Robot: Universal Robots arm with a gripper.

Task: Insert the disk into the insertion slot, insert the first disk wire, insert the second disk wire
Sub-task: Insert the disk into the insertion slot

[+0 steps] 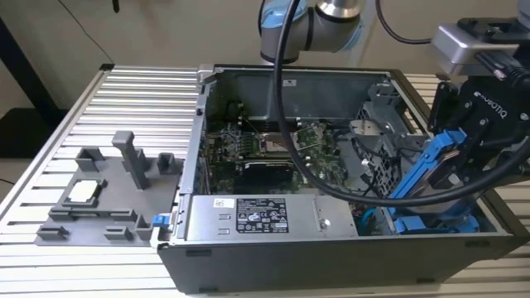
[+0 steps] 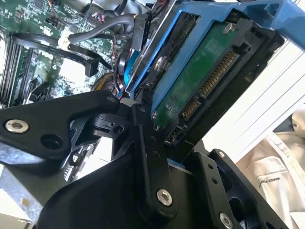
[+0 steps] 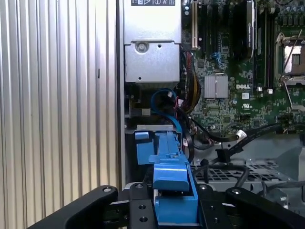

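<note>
- Black claw (image 3: 172, 204) fingers (image 3: 139, 206) are clamped on the blue carrier of the disk (image 3: 170, 167); no gap at either side
- disk (image 1: 424, 166) hangs tilted over the front corner of the computer case (image 1: 331, 264), at the exterior view's right; its green circuit side and connector pins show in the second wrist view (image 2: 200, 71)
- insertion slot (image 1: 437, 225) with blue rails lies just under the disk's lower end, inside the case; whether they touch is unclear
- power-supply box (image 1: 257, 217) sits beside the slot along the case's front wall
- motherboard (image 1: 265, 149) lies deeper in the case
- ribbed worktop (image 1: 124, 93) lies beyond the case
</note>
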